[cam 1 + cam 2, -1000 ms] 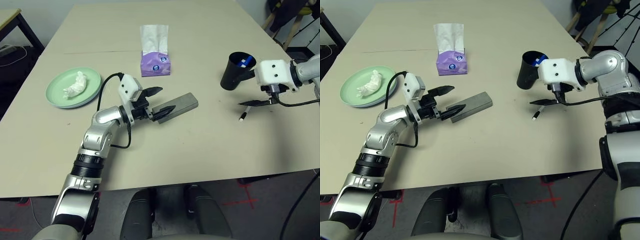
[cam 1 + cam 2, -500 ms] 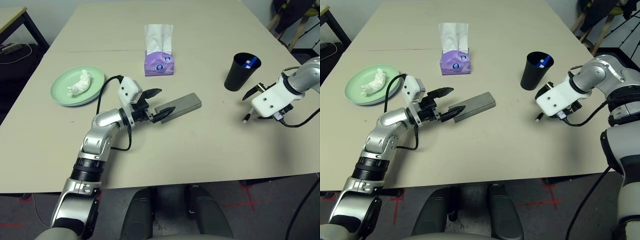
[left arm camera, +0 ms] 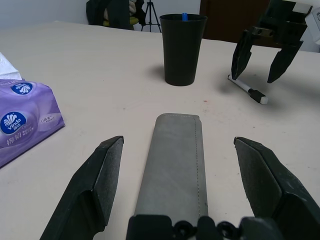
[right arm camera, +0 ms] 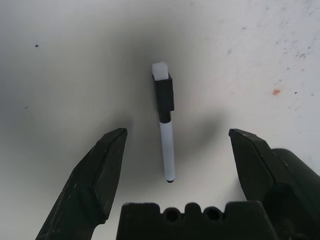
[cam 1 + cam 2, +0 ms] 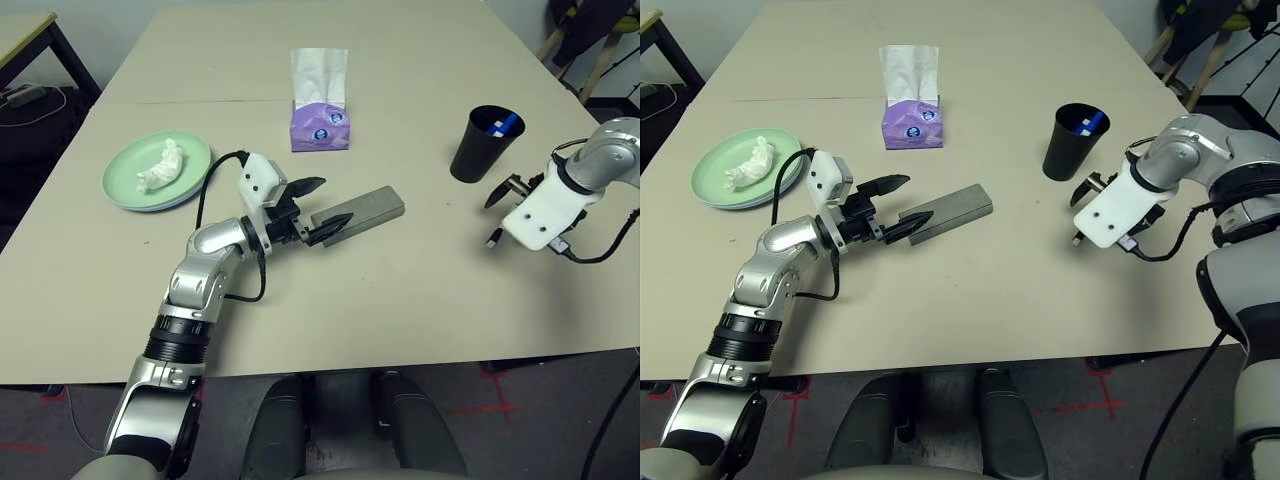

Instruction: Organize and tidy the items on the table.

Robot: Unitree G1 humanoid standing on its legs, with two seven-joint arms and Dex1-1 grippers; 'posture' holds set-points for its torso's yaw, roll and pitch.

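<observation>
One pale green plate (image 5: 157,174) sits at the left of the beige counter (image 5: 400,290), with one crumpled white tissue (image 5: 160,166) lying in it; beside it toward the centre, the left gripper (image 5: 323,207) points level across the counter with its fingers spread wide, holding nothing; one grey glasses case (image 5: 362,210) lies flat on the counter with its near end between those fingers, and in the left wrist view the case (image 3: 175,167) runs straight up the gap, clear of the finger on either side; behind the case, further back on the counter, stands one purple tissue pack (image 5: 320,124) with a white sheet sticking up from its top; right of centre stands one black cup (image 5: 482,143), upright, with one blue-capped marker inside it, only its tip showing above the rim; just right of the cup, the right gripper (image 5: 510,186) tilts steeply down toward the counter, its fingers wide apart and empty; one white marker (image 4: 165,122) with a black cap lies flat on the counter directly under that gripper, between the two fingers and touching neither; from the head views this marker (image 5: 490,239) lies near the cup, apart from it.
</observation>
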